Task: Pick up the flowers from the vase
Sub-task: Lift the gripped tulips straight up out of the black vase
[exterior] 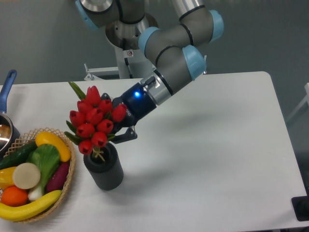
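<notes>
Currently:
flowers: stems in vase, not lifted.
gripper: at bunch's right; finger grip can't tell.
Left: lift out.

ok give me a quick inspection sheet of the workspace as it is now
surface: white table, bare on its right side
job's things: flowers with stems in the vase, which stands upright
clutter: wicker basket of toy fruit and vegetables at left; pot with blue handle at left edge
hand: hand at the flowers from the right, fingers partly hidden, grip cannot be told
cables: nothing seen
surroundings: grey wall, arm base behind table
</notes>
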Controlling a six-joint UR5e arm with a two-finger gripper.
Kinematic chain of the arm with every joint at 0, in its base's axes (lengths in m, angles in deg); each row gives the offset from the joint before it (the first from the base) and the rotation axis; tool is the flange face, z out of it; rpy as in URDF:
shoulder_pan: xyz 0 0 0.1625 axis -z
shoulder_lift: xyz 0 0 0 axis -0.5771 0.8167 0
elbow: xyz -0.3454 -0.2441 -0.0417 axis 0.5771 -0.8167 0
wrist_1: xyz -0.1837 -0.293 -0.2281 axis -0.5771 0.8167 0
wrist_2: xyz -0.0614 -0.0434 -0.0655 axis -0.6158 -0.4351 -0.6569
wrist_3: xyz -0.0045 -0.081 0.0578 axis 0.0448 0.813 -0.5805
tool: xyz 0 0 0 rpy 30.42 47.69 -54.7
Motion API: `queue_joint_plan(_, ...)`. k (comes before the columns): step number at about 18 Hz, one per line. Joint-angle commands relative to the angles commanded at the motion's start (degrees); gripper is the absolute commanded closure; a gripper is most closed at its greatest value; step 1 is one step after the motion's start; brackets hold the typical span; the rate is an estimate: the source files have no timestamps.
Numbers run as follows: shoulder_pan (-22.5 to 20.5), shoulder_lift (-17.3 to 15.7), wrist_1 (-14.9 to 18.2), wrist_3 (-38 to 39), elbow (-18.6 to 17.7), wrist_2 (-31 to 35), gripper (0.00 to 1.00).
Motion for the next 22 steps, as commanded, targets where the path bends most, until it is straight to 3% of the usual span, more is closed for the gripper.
queue_joint_plan(5, -0.97, -1.84, 0.00, 1.16, 0.53, 0.00, 0.58)
queue_joint_plan(11, -1.58, -2.99, 0.09, 7.48, 4.31, 0.62, 0.58)
queue_joint_plan(22, -7.64, -5.71, 0.18, 10.30, 5.28, 0.88, 0.58)
